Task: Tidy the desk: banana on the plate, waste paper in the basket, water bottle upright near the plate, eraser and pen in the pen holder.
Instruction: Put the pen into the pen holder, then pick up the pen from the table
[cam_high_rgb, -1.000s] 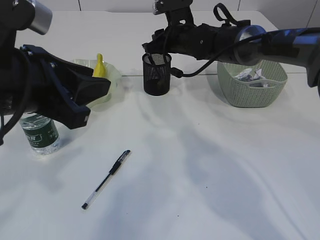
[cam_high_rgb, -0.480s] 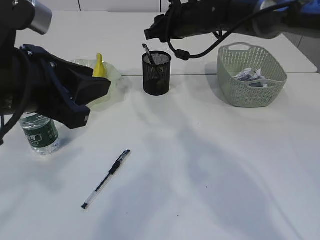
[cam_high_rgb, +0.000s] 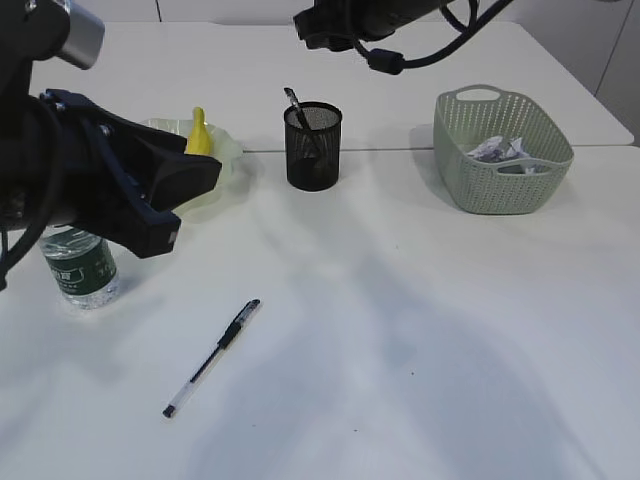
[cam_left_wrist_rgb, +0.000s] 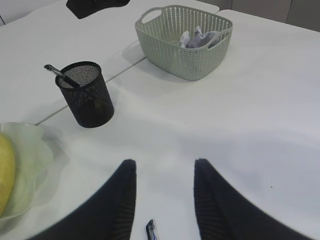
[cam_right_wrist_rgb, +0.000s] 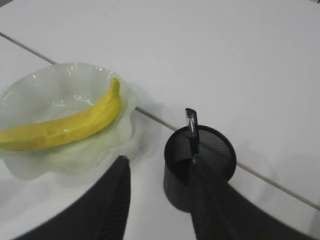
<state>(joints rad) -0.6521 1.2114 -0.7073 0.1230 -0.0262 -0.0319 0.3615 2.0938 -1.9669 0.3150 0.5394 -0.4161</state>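
Both grippers, left gripper (cam_left_wrist_rgb: 162, 200) and right gripper (cam_right_wrist_rgb: 160, 200), are hanging with fingers spread, gripping nothing; 1 pen (cam_high_rgb: 212, 358) is lying near, another pen (cam_high_rgb: 297, 112) is leaning in the holder (cam_high_rgb: 313, 146).

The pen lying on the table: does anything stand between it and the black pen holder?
Nothing visible does. The pen lies alone on bare table, and the stretch up to the pen holder is open. The holder already has one pen leaning inside, with room beside it.
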